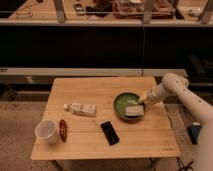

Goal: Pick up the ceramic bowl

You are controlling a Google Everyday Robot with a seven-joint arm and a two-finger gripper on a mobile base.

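The green ceramic bowl [127,103] sits on the right half of the wooden table [100,140]. My gripper [134,110] reaches in from the right on the white arm [172,90] and lies over the bowl's far right part, at or on its rim. A pale block covers part of the bowl's inside.
A white cup [46,131] stands at the table's front left with a small red-brown object [63,129] beside it. A small bottle [81,108] lies on its side left of the bowl. A black phone [110,132] lies in front of the bowl. Dark shelving stands behind the table.
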